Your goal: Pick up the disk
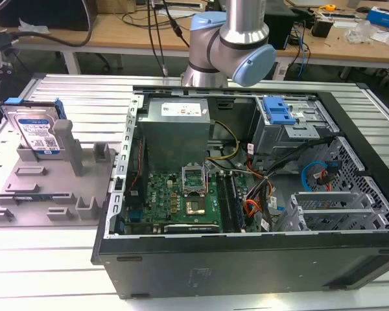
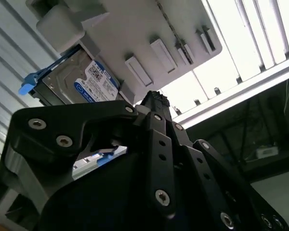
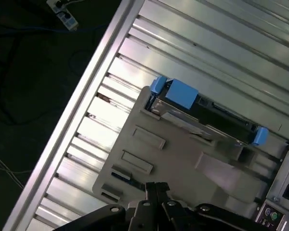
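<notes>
I'm working over a slatted metal table (image 1: 71, 91) with an open computer case (image 1: 246, 259) on it, and the arm (image 1: 236, 39) rises behind the case. At the exterior view's left, just beside the case, lies a grey fixture (image 1: 52, 189). The disk (image 1: 35, 133) stands on edge in it, against a grey post (image 1: 65, 139). Its white-and-blue label (image 1: 44, 137) carries barcodes, but I can't read the print on it or on the white sticker (image 1: 181, 110) inside the case.

In both wrist views the gripper (image 2: 154, 99) (image 3: 153, 186) hovers over the fixture, apart from the disk and holding nothing. Its fingers look pressed together, though the angle is poor. The second wrist view gives me the label face. The first wrist view gives the disk's edge, with a blue rail (image 3: 260, 136) at each end.
</notes>
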Tool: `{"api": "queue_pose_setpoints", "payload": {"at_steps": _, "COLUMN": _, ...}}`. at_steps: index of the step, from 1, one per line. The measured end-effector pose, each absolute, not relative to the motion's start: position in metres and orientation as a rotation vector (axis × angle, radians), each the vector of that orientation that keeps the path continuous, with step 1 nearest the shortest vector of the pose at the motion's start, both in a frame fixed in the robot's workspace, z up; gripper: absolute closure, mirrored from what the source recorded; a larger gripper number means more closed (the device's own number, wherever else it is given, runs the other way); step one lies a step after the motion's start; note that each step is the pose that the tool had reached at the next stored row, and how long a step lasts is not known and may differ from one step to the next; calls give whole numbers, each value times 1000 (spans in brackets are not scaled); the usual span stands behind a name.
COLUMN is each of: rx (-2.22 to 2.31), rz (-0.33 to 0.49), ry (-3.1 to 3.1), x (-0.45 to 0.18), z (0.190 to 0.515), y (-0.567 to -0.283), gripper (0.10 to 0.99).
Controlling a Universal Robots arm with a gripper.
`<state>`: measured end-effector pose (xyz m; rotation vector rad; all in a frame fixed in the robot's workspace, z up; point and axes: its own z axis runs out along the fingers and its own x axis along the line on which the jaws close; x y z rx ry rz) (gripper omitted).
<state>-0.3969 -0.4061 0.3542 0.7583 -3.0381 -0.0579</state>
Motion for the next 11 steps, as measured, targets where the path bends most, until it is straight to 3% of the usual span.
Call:
{"api": "queue_pose_setpoints", "payload": {"at_steps": 1, "rx": 786, "rz": -58, "ry": -3031, "x": -397, "z": 354, "y": -406, "gripper": 918}}
{"api": "queue_pose_setpoints", "payload": {"at_steps": 2, "rx": 816, "rz": -57, "ry": -3022, "x": -397, "z": 354, "y": -406, "gripper": 918}}
{"api": "queue_pose_setpoints", "payload": {"at_steps": 5, "rx": 1037, "rz": -56, "ry": -2951, "x": -397, "z": 351, "y": -406, "gripper": 545}}
{"api": "queue_pose_setpoints", "payload": {"at_steps": 11, "rx": 1292, "rz": -53, "ry": -2846, "x": -397, "z": 348, "y": -406, "gripper": 545}}
